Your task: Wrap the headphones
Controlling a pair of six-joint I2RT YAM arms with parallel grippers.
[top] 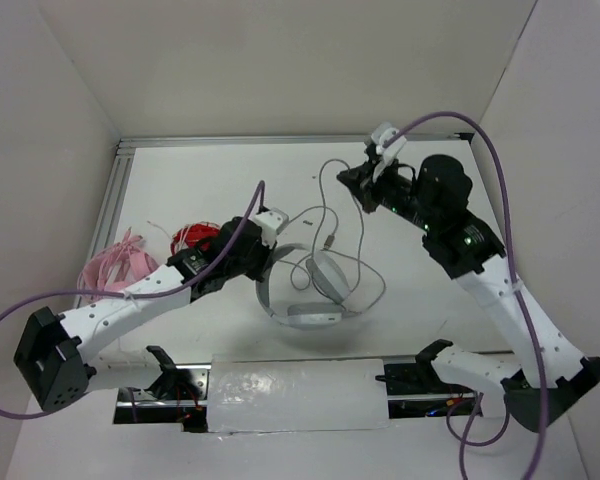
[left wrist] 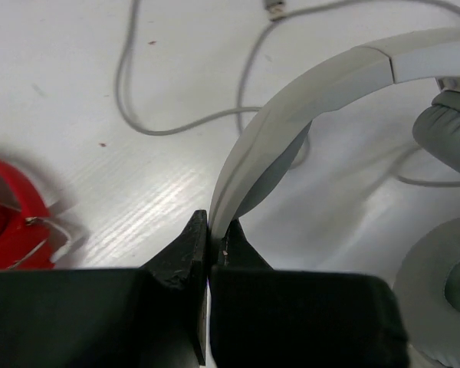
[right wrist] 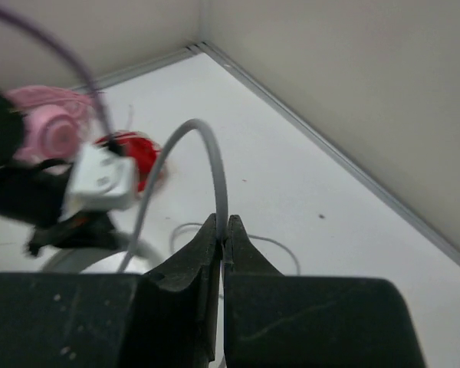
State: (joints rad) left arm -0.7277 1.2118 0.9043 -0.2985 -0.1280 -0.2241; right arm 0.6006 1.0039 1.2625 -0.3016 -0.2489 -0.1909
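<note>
**Pinching the headband and the cable, both arms busy**

So we've got the headphones sitting around the middle of the bench, between the two arms, ear cups down on the surface and the headband curving off toward the left arm.

Left tool: from the left wrist view, it is closed down nearly all the way, with the edge of the headband clamped between the fingertips. The band sweeps up and to the right from there, toward a grey padded ear cup.

Right tool: it's further back on the bench, well apart from the headset. In the right wrist view it is squeezed shut on the thin cable, which arches up out of the tips and drops away to the left.

The rest of the cable lies in loose loops on the bench around the ear cups, and its plug rests just behind the headset.

Off to the left we can see a red object right beside the left arm's wrist, with a pink object further out by the wall.
</note>
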